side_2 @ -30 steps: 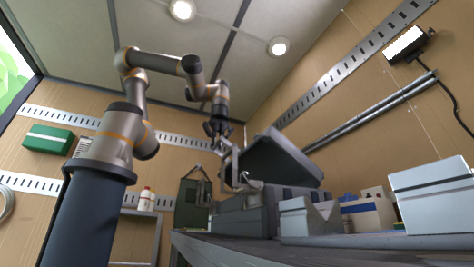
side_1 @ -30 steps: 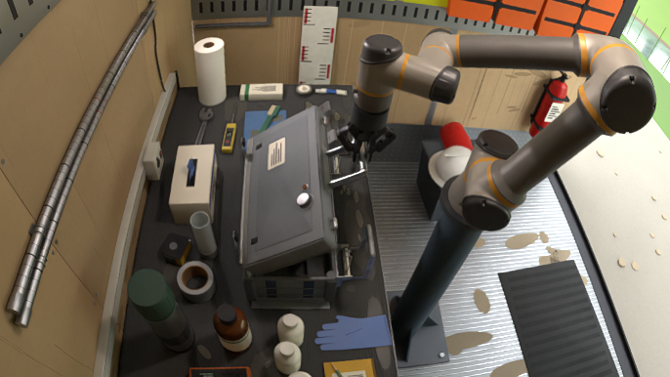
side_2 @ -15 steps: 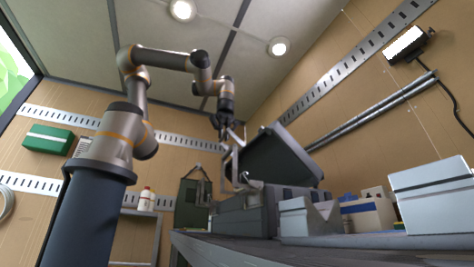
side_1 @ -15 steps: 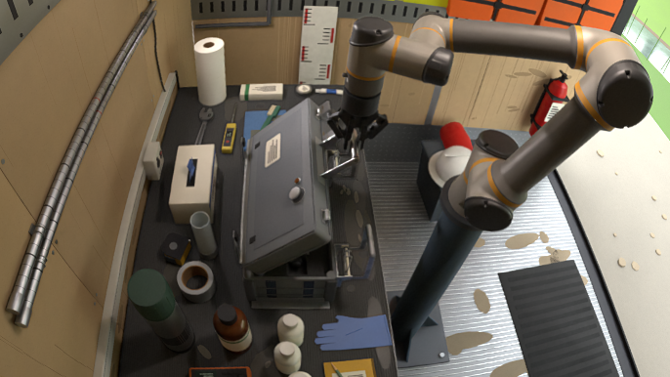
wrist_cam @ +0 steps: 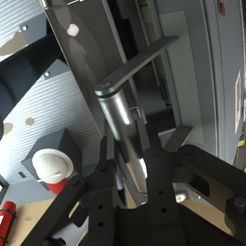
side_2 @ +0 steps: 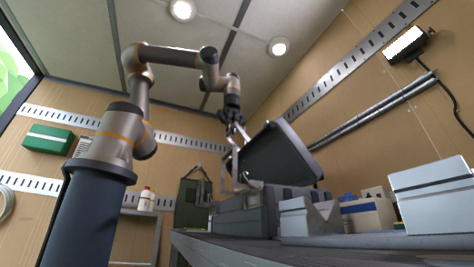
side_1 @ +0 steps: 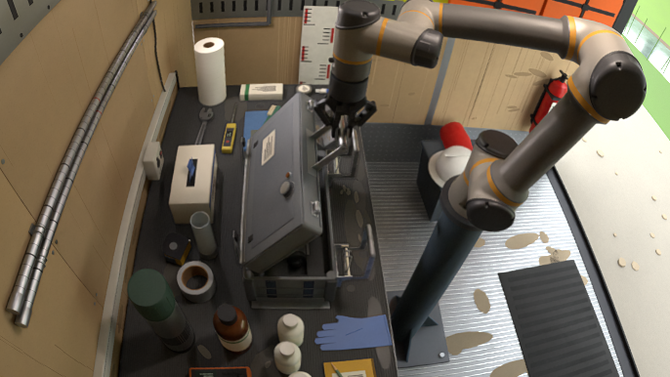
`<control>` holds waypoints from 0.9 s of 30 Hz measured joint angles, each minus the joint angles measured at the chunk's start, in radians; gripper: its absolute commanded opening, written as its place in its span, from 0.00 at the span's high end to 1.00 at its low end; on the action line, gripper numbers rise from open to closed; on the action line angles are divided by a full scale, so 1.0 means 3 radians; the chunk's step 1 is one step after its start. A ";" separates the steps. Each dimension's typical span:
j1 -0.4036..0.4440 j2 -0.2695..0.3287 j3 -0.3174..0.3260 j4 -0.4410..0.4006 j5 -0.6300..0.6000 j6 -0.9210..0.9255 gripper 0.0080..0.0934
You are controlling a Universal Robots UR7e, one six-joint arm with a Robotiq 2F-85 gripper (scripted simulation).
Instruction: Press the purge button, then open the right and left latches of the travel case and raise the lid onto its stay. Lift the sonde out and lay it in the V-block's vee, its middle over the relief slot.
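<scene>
The sonde is hidden inside the travel case (side_1: pixel 298 229), under the raised lid (side_1: pixel 281 183). The grey lid tilts steeply up and back, its label and round button facing outward. A steel lid handle (wrist_cam: pixel 123 135) runs along the lid's free edge, joined to the lid by flat arms. The V-block (side_2: pixel 308 217) stands on the bench in front of the case, its vee empty. My gripper (side_1: pixel 343 133) is at the far end of the lid's raised edge, high above the case base, and it is closed around the lid handle.
The case's open base (side_1: pixel 349 215) lies right below the gripper along the bench's right edge. Left of the case stand a tissue box (side_1: pixel 193 181), a tube, tape rolls and bottles. A paper roll (side_1: pixel 210 71) stands at the back wall.
</scene>
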 measured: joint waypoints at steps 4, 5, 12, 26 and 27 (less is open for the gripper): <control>0.0027 0.0065 -0.0121 0.0056 0.0000 0.0027 1.00; 0.0034 0.0082 -0.0152 0.0070 0.0000 0.0034 1.00; 0.0080 0.0207 -0.0366 0.0160 0.0000 0.0080 1.00; 0.0168 0.0483 -0.0802 0.0318 0.0000 0.0168 1.00; 0.0174 0.0503 -0.0833 0.0329 0.0000 0.0174 1.00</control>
